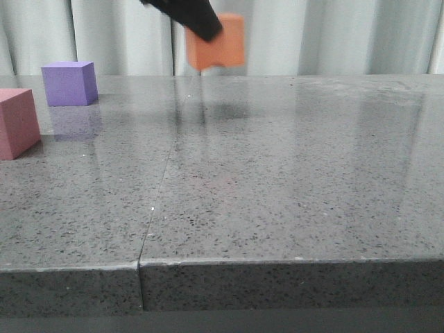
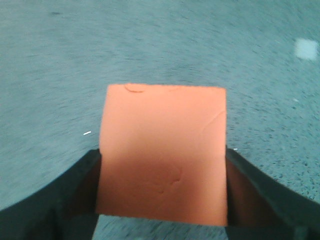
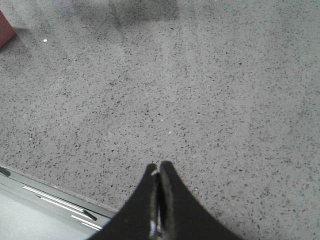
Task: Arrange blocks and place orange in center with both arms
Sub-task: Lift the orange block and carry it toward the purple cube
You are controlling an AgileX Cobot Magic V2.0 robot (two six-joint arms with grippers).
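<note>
Above the far middle of the bench (image 1: 291,180), the left end effector (image 2: 162,192) carries the orange block (image 1: 216,43) clear of the surface, its fingers (image 2: 75,190) clamped on opposite side faces. Front view is motion-blurred around the block; notch in its bottom edge just visible. Grip looks square in the left wrist view, with the block's top face level between the fingers.

Purple block (image 1: 68,83) sits far left; pink-red block (image 1: 17,123) sits nearer, at the left edge, partly cut off. The two are near each other but apart. Right end effector (image 3: 160,200) hangs over bare bench with its fingers together, holding nothing; a corner of pink-red shows at the edge of its view.

Judgement: transport of orange is under way, placement not yet done. To do it well: lower straight down, keep the notch side downward, release only once the base touches. Foam is light and may cling to a finger, so part the fingers slowly. Leave room on both sides for the other two blocks.
</note>
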